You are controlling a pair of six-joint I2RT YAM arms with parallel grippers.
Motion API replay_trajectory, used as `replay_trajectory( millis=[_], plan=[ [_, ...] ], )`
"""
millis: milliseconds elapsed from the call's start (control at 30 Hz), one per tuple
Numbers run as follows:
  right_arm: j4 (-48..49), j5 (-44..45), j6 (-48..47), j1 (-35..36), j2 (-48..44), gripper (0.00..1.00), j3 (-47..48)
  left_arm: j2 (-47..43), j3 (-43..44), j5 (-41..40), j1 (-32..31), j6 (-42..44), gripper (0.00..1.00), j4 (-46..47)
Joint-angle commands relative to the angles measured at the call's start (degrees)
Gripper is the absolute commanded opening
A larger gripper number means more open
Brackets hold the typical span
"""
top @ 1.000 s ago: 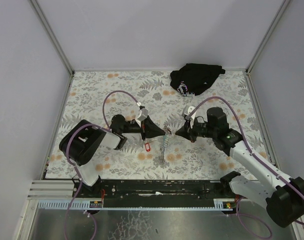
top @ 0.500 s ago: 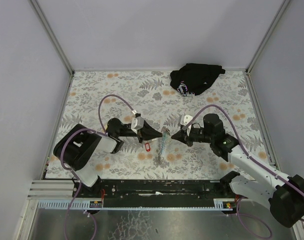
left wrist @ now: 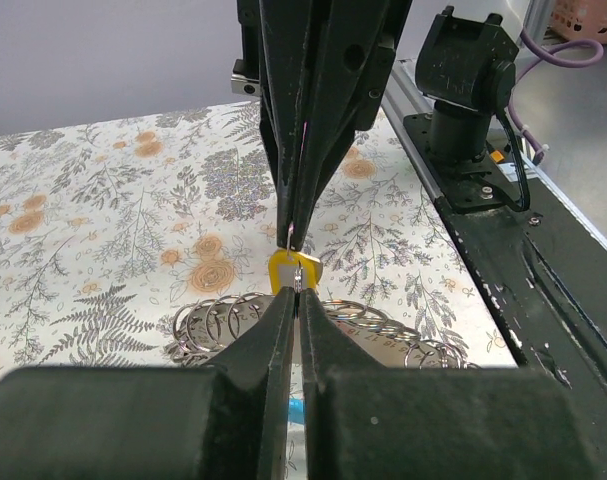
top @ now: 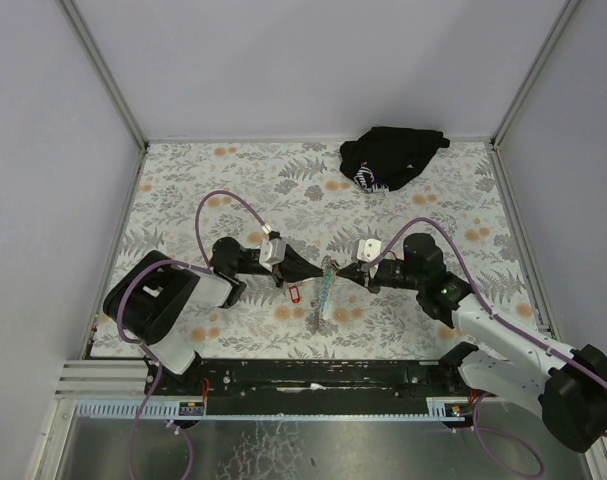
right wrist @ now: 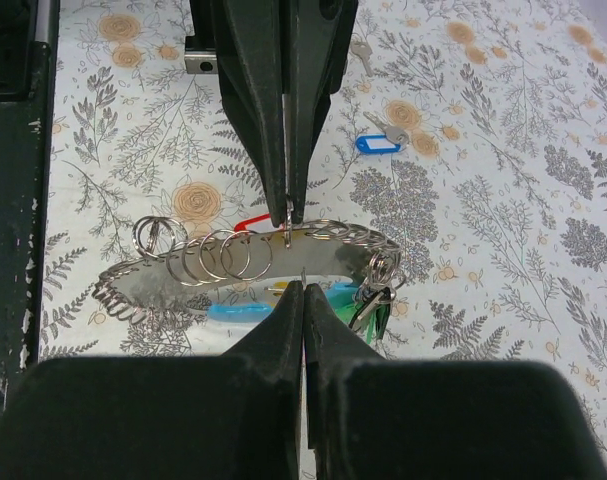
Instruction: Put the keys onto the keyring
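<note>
The keyring (top: 325,296) is a curved metal strip carrying several split rings, held up above the floral mat; it also shows in the right wrist view (right wrist: 233,262) and the left wrist view (left wrist: 223,322). My left gripper (top: 311,272) (left wrist: 296,290) is shut on a thin metal piece by a yellow-tagged key (left wrist: 286,268). My right gripper (top: 345,277) (right wrist: 301,286) faces it tip to tip, shut on the yellow-tagged key at the strip. A red-tagged key (top: 293,294) lies under the left fingers. Green-tagged keys (right wrist: 375,306) hang at the strip's end. A blue-tagged key (right wrist: 377,143) lies loose on the mat.
A black cloth bundle (top: 391,157) lies at the back right of the mat. A bare metal key (right wrist: 359,55) lies beyond the blue-tagged one. A light-blue piece (right wrist: 233,311) lies under the strip. The black base rail (left wrist: 503,250) runs along the near edge.
Both grippers have drawn closer together and come nearer the front edge, now meeting tip to tip at the ring strip. The strip has shifted slightly left.
</note>
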Motion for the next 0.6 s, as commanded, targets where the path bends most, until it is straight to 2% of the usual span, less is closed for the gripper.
replay_trajectory(
  millis=[0,233,567],
  plan=[
    [4.1,-0.9,-1.4,0.6,0.7,0.0,0.3,-1.3,-0.1,1.2,0.2,2.0,0.0,5.1],
    [1.7,-1.1,-2.1,0.9,1.2,0.0,1.2,-1.0,0.1,1.4,0.2,2.0,0.0,5.1],
    [3.1,-2.8,-1.9,1.5,1.9,0.0,1.2,-0.4,0.5,1.5,0.2,1.4,0.0,5.1]
  ],
)
